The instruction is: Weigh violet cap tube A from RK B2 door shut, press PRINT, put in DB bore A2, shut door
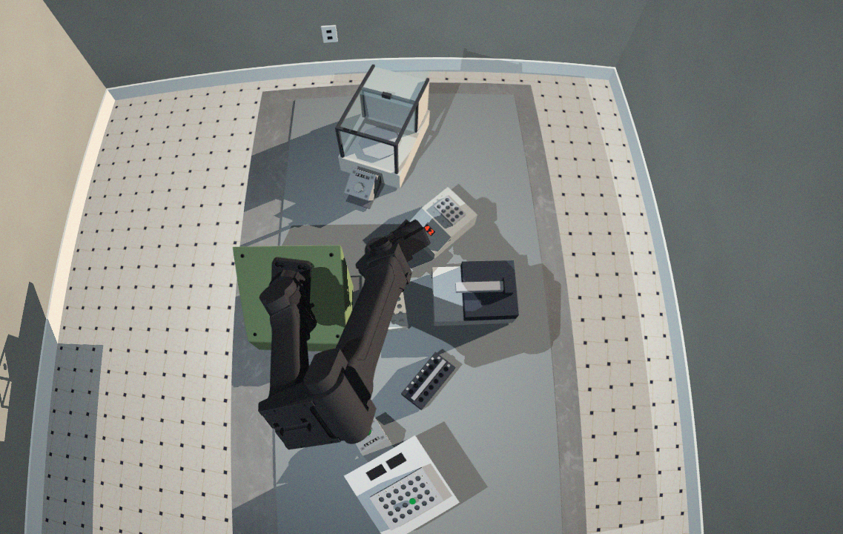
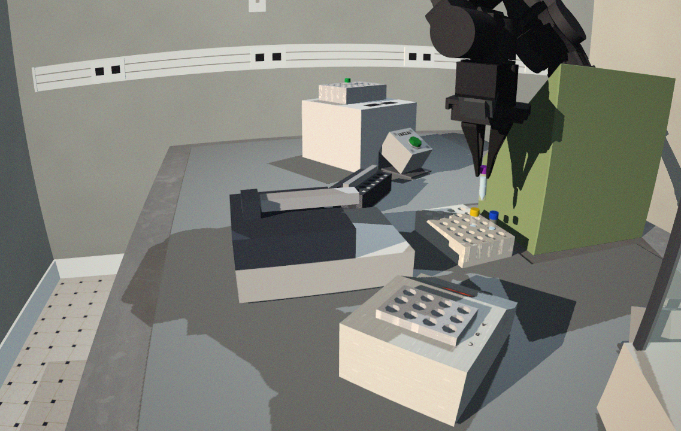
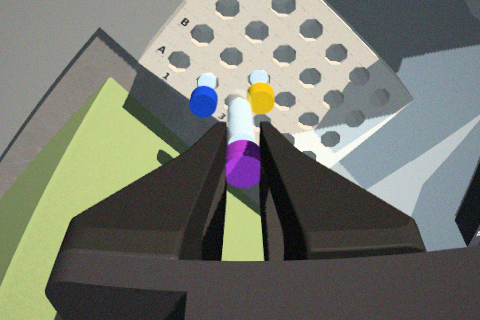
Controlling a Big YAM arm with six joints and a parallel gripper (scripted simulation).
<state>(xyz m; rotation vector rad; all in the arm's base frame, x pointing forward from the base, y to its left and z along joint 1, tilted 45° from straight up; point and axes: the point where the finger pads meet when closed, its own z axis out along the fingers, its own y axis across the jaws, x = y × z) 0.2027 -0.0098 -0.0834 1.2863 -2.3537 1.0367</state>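
Pincer (image 2: 484, 175) (image 3: 243, 137) around upright violet-capped tube (image 2: 483, 185) (image 3: 241, 122), tip down.

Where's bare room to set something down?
Top view: mat right of the magnet block, bordered by spectrophotometer and mixer. Crowded: rack, with tube A held above, between green pedestal and spectrophotometer.

White socket trunking (image 2: 187, 58) along grey wall (image 2: 171, 118); dark-dotted pale floor tiles (image 1: 172, 222) (image 2: 58, 329)

The top view looks down from high above the claw; the exterior faces it across the desk. The wrist view looks closely past the claw's fingers at the rack (image 2: 484, 249) (image 3: 270, 20), shared with the exterior.
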